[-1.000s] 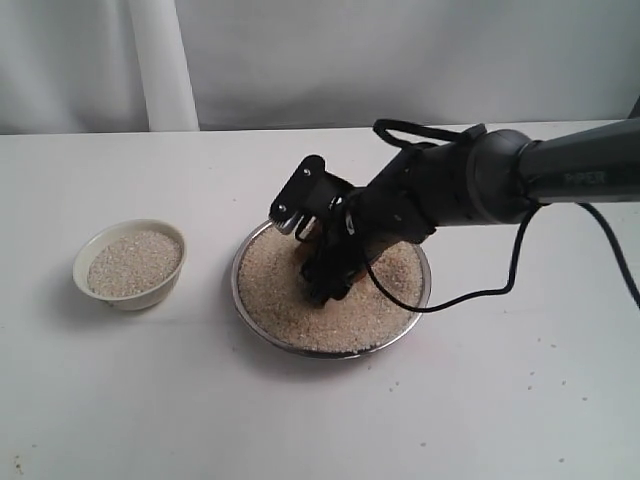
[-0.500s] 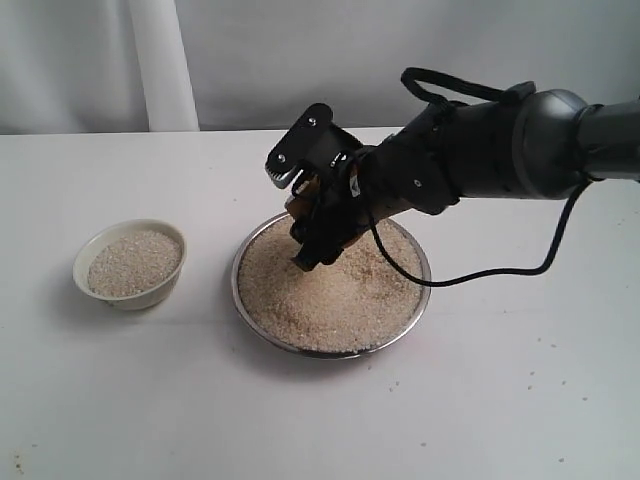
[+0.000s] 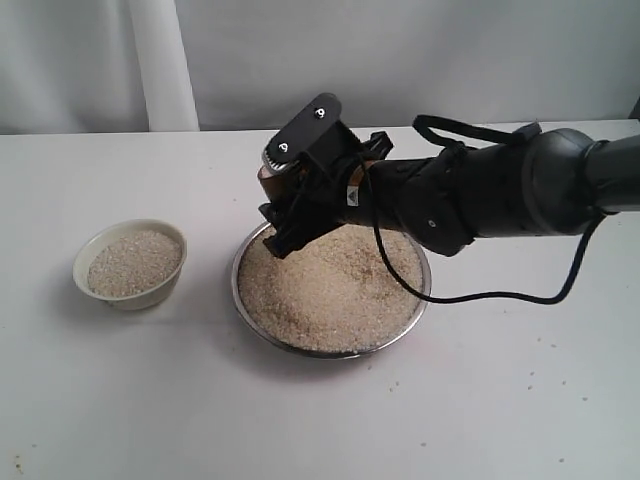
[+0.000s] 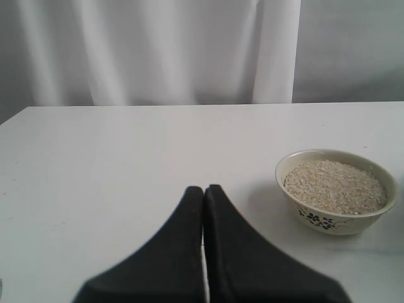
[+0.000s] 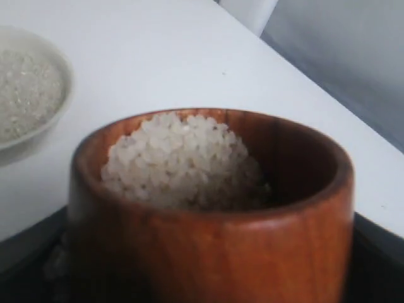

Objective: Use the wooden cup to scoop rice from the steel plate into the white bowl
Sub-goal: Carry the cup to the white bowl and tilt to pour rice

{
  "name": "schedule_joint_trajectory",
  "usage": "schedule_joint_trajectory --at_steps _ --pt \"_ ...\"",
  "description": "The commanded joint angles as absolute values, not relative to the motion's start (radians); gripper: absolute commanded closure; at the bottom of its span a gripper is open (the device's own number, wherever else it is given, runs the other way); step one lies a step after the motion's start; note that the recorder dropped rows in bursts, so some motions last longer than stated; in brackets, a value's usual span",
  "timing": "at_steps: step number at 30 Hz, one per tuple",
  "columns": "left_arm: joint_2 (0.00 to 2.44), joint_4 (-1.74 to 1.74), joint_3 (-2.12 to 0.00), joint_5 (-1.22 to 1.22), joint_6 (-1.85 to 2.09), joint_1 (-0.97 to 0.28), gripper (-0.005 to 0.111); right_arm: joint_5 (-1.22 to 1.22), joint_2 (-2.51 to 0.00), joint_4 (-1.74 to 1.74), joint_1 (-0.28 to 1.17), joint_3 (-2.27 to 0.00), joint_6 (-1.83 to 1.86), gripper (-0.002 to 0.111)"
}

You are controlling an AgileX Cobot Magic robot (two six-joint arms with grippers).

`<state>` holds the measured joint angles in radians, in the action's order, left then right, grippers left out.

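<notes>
The steel plate (image 3: pixel 426 285) holds a wide heap of rice (image 3: pixel 335 290) at the table's middle. My right gripper (image 3: pixel 285 205) is shut on the wooden cup (image 3: pixel 267 181), which hangs just above the plate's far left rim. In the right wrist view the cup (image 5: pixel 214 233) stands upright with rice (image 5: pixel 180 158) heaped against one side. The white bowl (image 3: pixel 128 290) sits left of the plate, apart from it, nearly full of rice (image 3: pixel 133 262). My left gripper (image 4: pixel 203 188) is shut on nothing, well above the table, with the bowl (image 4: pixel 334 218) ahead of it to one side.
Loose grains (image 3: pixel 535 380) lie scattered on the white table in front of and to the right of the plate. A black cable (image 3: pixel 500 295) droops from the right arm beside the plate's right rim. A white curtain (image 3: pixel 400 60) closes the back.
The right gripper has lifted the cup out of the rice heap, up and toward the plate's far left rim, turning it upright with rice inside. Bowl and plate have not moved.
</notes>
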<state>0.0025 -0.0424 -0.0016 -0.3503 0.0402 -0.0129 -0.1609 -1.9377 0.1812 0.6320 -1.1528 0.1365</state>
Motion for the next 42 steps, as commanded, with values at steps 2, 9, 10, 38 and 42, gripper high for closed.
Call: schedule_joint_trajectory --at_steps 2,9,10,38,42 --pt "0.0 -0.042 0.0 -0.345 0.036 -0.016 0.107 -0.074 -1.977 0.197 0.717 -1.346 0.125 0.108" --pt "0.0 -0.042 0.0 -0.345 0.036 -0.016 0.107 0.33 -2.231 0.234 0.808 -1.844 0.191 0.108" --pt "0.0 -0.042 0.0 -0.345 0.036 -0.016 0.107 0.367 -2.255 0.25 0.815 -1.886 0.191 0.108" --pt "0.0 -0.042 0.0 -0.345 0.036 -0.016 0.107 0.828 -2.559 1.017 1.015 -2.224 0.341 0.108" --pt "0.0 -0.042 0.0 -0.345 0.036 -0.016 0.107 0.826 -2.569 1.058 1.024 -2.224 0.364 0.108"
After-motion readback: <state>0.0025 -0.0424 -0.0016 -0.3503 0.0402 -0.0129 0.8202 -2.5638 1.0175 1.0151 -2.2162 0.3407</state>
